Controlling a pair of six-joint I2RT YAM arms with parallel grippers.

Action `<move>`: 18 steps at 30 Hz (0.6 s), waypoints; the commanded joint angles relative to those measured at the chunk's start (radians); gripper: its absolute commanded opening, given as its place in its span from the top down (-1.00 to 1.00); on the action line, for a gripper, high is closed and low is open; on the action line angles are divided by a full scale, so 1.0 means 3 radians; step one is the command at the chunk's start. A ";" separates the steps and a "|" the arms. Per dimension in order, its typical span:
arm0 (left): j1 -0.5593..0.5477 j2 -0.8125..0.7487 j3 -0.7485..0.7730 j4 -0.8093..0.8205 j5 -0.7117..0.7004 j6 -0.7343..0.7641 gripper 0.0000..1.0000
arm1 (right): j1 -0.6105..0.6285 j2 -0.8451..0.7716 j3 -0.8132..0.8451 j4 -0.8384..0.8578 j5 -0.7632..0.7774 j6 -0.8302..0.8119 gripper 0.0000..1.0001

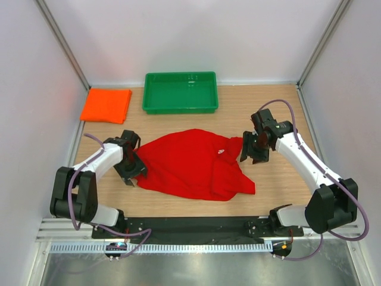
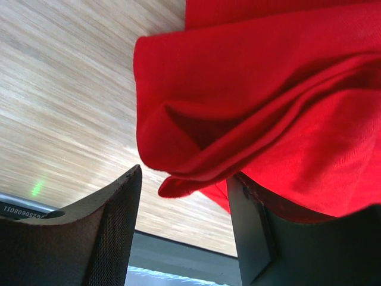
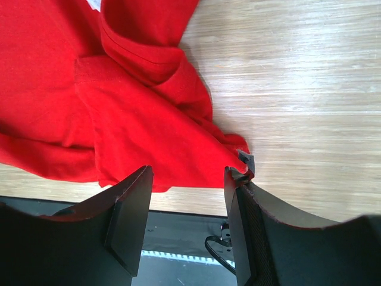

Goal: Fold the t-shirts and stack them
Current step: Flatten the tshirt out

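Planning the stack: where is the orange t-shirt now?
In the top view, the orange t-shirt lies folded at the far left, just left of the green tray.

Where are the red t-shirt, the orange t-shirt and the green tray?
red t-shirt [image 1: 190, 164]: top external view, middle of the crumpled cloth.
orange t-shirt [image 1: 106, 105]: top external view, centre of the folded cloth.
green tray [image 1: 178, 109]: top external view, its near wall.

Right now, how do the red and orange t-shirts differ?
The red t-shirt lies rumpled, spread over the middle of the table; the orange t-shirt is a neat flat rectangle at the far left. Red covers more table than orange. Both are plain cloth, lying outside the green tray.
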 commanded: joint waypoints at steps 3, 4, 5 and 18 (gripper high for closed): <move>-0.0007 0.0054 -0.0015 0.0173 -0.0100 -0.0119 -0.14 | -0.0057 -0.0073 0.0020 -0.0024 0.0035 0.0028 -0.15; -0.0012 0.0054 -0.0015 0.0173 -0.0100 -0.0124 -0.10 | -0.0062 -0.0063 0.0015 -0.0030 0.0081 0.0049 -0.15; -0.0012 0.0044 -0.0015 0.0178 -0.0095 -0.0124 -0.08 | -0.0072 -0.0053 0.0020 -0.0035 0.0112 0.0089 -0.14; -0.0007 -0.0104 -0.0066 0.0260 0.0105 -0.0043 0.99 | -0.0486 0.0325 -0.0195 0.0369 -0.0307 0.0315 -0.12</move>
